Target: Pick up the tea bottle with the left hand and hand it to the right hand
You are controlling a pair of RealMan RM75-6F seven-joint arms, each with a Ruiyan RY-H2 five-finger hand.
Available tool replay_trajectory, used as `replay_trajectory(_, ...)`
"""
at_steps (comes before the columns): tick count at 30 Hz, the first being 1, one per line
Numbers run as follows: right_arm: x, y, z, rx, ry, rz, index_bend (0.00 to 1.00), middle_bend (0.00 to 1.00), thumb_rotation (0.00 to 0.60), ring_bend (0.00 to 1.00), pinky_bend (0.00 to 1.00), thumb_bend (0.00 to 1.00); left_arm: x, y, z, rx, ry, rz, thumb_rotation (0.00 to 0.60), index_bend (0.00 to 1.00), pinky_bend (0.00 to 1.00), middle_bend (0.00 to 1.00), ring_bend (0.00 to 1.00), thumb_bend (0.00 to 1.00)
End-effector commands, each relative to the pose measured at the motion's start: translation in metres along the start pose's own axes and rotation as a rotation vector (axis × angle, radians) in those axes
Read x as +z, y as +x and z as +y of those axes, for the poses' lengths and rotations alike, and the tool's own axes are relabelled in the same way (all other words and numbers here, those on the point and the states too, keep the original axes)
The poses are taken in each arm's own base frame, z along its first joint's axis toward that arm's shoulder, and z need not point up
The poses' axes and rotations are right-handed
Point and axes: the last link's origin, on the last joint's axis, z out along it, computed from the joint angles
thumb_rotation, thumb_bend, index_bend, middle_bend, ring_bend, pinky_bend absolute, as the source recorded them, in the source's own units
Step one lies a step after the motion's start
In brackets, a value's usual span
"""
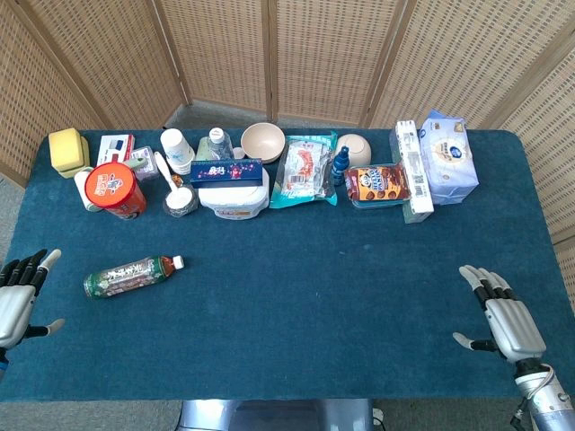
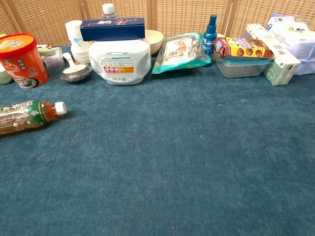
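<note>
The tea bottle point(image 1: 131, 276) lies on its side on the blue table at the left, white cap pointing right; the chest view shows the tea bottle point(image 2: 27, 116) at its left edge. My left hand point(image 1: 20, 292) hovers open over the table's left edge, a short way left of the bottle and not touching it. My right hand point(image 1: 503, 316) hovers open near the front right corner, fingers spread, nothing in it. Neither hand shows in the chest view.
A row of goods fills the back of the table: a red tub point(image 1: 115, 189), paper cups point(image 1: 177, 149), a white container point(image 1: 234, 199) with a blue box on top, bowls point(image 1: 262, 141), a snack bag point(image 1: 304, 171), a cookie box point(image 1: 377, 184), a tissue pack point(image 1: 447, 157).
</note>
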Motion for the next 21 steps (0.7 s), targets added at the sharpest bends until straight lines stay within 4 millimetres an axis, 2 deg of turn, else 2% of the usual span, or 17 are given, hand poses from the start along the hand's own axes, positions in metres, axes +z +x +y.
replay_trajectory(1,-0.001,0.001,0.001,0.001,0.000,0.002,0.00,0.00,0.600,0.00,0.00,0.00,0.001,0.000,0.001,-0.001,0.001,-0.001,0.600,0.03,0.00,0.00,0.00,0.00)
replay_trajectory(3,-0.001,0.001,0.002,0.004,0.000,0.003,0.00,0.00,0.600,0.00,0.00,0.00,0.003,-0.001,0.002,-0.003,0.001,-0.005,0.600,0.03,0.00,0.00,0.00,0.00)
replay_trajectory(6,0.000,0.002,0.002,0.008,-0.001,0.004,0.00,0.00,0.600,0.00,0.00,0.00,0.031,-0.014,0.011,-0.034,-0.001,-0.063,0.600,0.03,0.00,0.00,0.00,0.00)
replay_trajectory(11,-0.001,0.002,0.002,0.007,0.003,0.008,0.00,0.00,0.600,0.00,0.00,0.00,0.061,-0.025,0.030,-0.020,-0.016,-0.116,0.600,0.03,0.00,0.00,0.00,0.00)
replay_trajectory(16,0.000,0.002,0.004,0.006,-0.002,0.004,0.00,0.00,0.600,0.00,0.00,0.00,0.079,-0.031,0.054,-0.027,-0.042,-0.130,0.600,0.03,0.00,0.00,0.00,0.00)
replay_trajectory(21,0.000,0.002,0.004,0.009,-0.003,0.005,0.00,0.00,0.600,0.00,0.00,0.00,0.087,-0.032,0.071,-0.014,-0.059,-0.140,0.600,0.03,0.00,0.00,0.00,0.00)
